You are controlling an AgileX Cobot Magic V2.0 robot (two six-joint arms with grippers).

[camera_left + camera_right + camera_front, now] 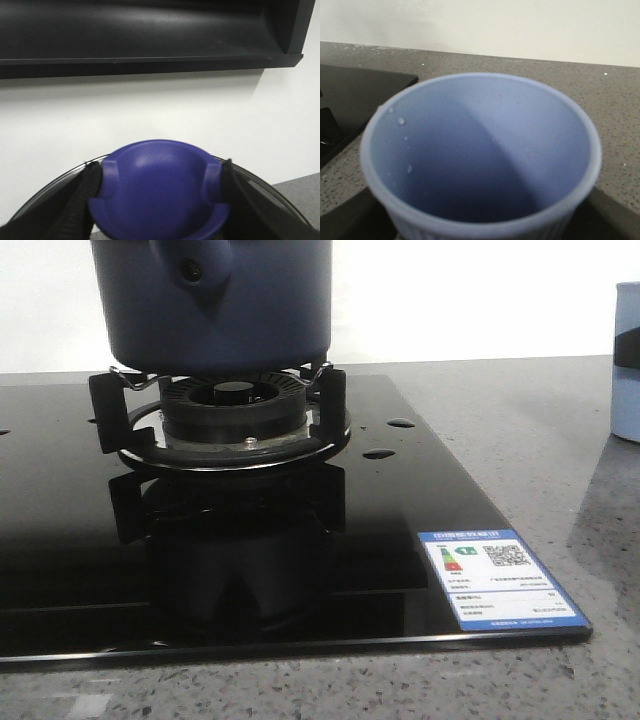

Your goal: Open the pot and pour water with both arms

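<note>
The dark navy pot (215, 295) stands on the burner's wire supports, its side lug with a small hole facing the front view; its top is cut off there. In the left wrist view my left gripper (159, 186) is shut on the lid's blue knob (160, 195), black fingers (82, 197) pressed to both its sides. The glass lid's rim (260, 182) curves around the knob, with wall and hood behind it. My right gripper (480, 222) holds the pale blue cup (482, 150) between dark fingers (350, 217). The cup is upright, with a few droplets on its inner wall.
The black glass cooktop (80, 570) carries the burner (235, 405), a few water drops (380, 453) and a label sticker (500, 580). Grey speckled counter (540, 440) lies to the right, where the pale blue cup (627, 360) shows at the edge. A black hood (150, 35) hangs on the white wall.
</note>
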